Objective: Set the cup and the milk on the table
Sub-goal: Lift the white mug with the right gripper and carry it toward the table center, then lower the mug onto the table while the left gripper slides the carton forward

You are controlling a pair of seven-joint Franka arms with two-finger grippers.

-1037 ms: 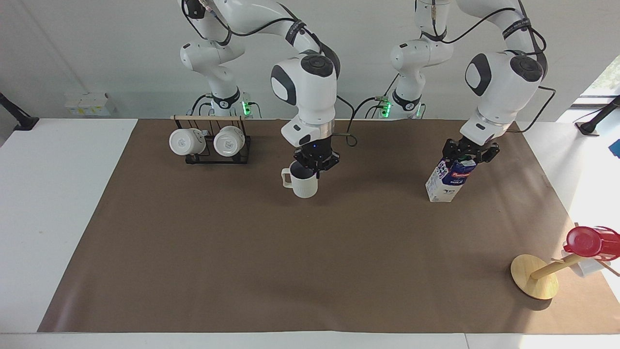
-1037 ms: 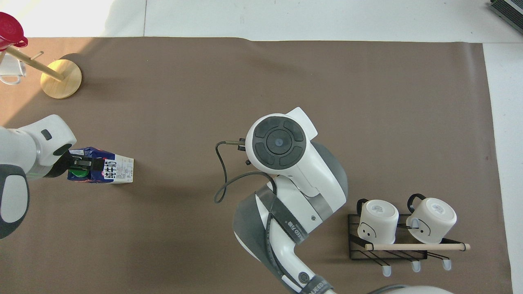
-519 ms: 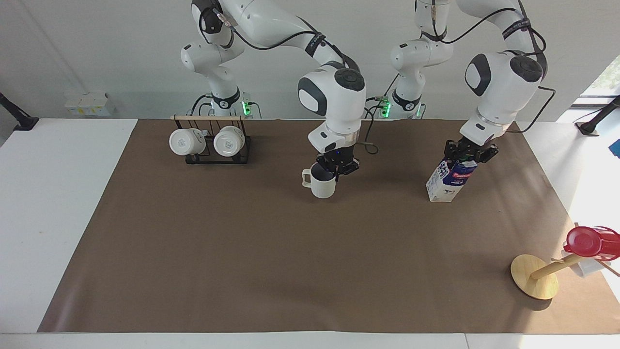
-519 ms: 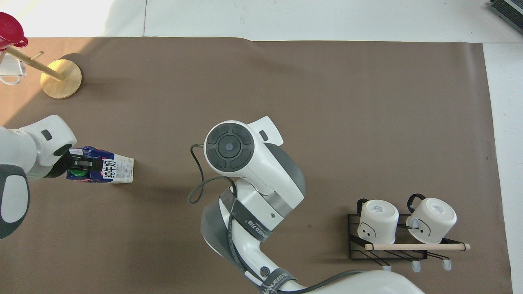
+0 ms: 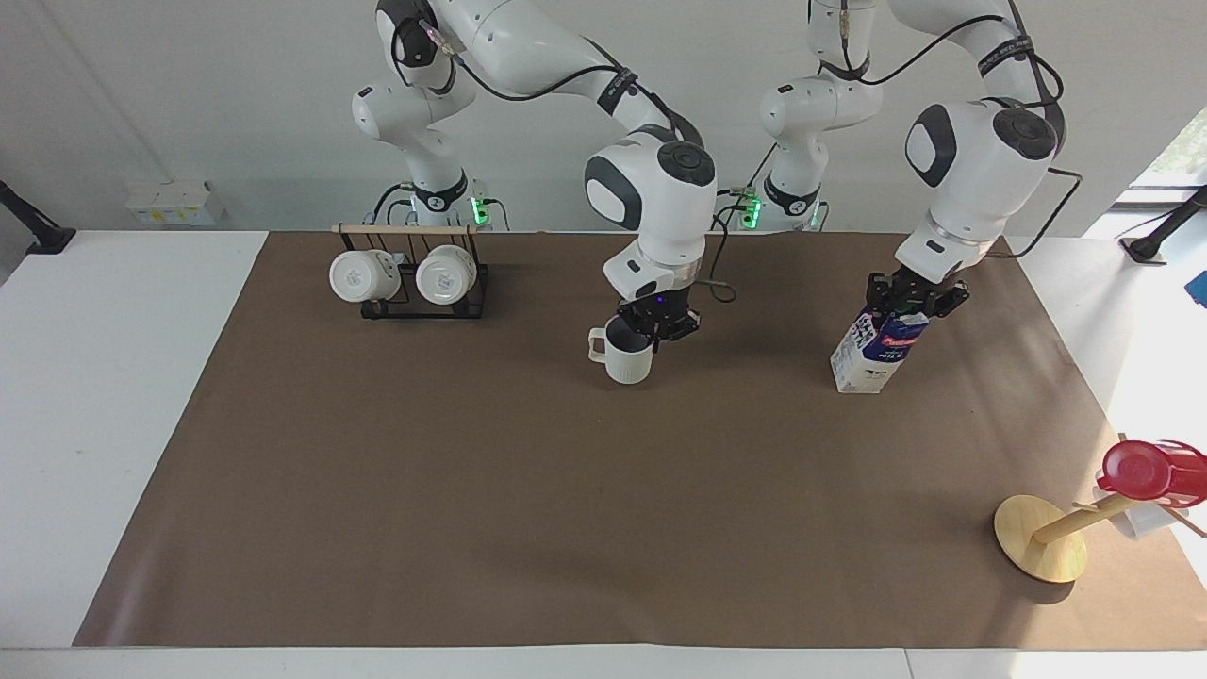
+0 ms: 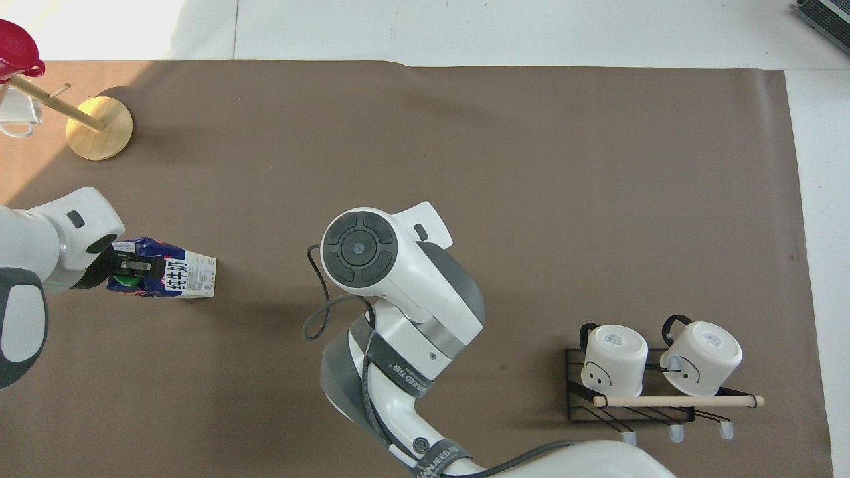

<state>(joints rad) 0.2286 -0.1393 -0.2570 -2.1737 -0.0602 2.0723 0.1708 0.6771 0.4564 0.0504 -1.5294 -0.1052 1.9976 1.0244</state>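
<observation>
The cream-white cup (image 5: pixel 627 356) hangs upright from my right gripper (image 5: pixel 657 326), which is shut on its rim, low over the middle of the brown sheet (image 5: pixel 566 490) on the table. I cannot tell whether its base touches. In the overhead view the right arm hides the cup. The blue-and-white milk carton (image 5: pixel 872 354) stands upright with its base on the sheet, toward the left arm's end. My left gripper (image 5: pixel 910 297) is closing on its top by the green cap. The carton (image 6: pixel 179 279) and left gripper (image 6: pixel 129 269) also show in the overhead view.
A black rack (image 5: pixel 415 302) with two white mugs stands near the robots at the right arm's end; it also shows in the overhead view (image 6: pixel 631 398). An upright wooden stand (image 5: pixel 1037 538) carrying a red cup (image 5: pixel 1141 469) stands farther from the robots at the left arm's end.
My right gripper has carried the cup toward the left arm's end and lower; in the last half second it barely moved. The left gripper and the carton have stayed almost still.
</observation>
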